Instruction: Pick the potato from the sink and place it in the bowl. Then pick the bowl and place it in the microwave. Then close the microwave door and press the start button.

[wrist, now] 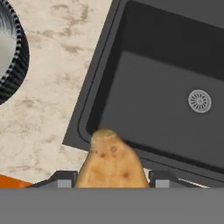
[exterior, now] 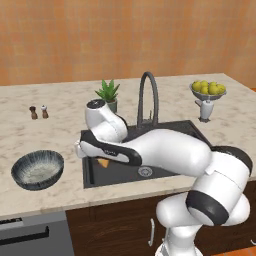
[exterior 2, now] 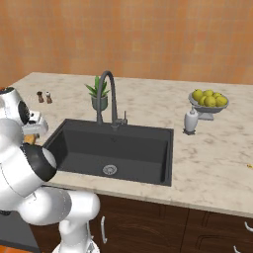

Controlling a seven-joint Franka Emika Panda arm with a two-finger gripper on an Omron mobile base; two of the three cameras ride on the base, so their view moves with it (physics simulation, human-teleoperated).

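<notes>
i note the gripper [wrist: 111, 183] pinching the potato [wrist: 111, 164] above the sink's [wrist: 131, 65] left rim, raised clear for carrying toward the bowl [exterior: 38, 170] near the worktop's front edge.

no readable text, labels, brands, numbers or signs anywhere here.

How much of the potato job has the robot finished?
Done: the potato is out of the sink, pinched in the gripper above the sink's rim. Happening now: carrying it toward the bowl, which sits unfilled on the counter. Still left: dropping it in, putting the bowl into the microwave, shutting the door, pressing start.
</notes>
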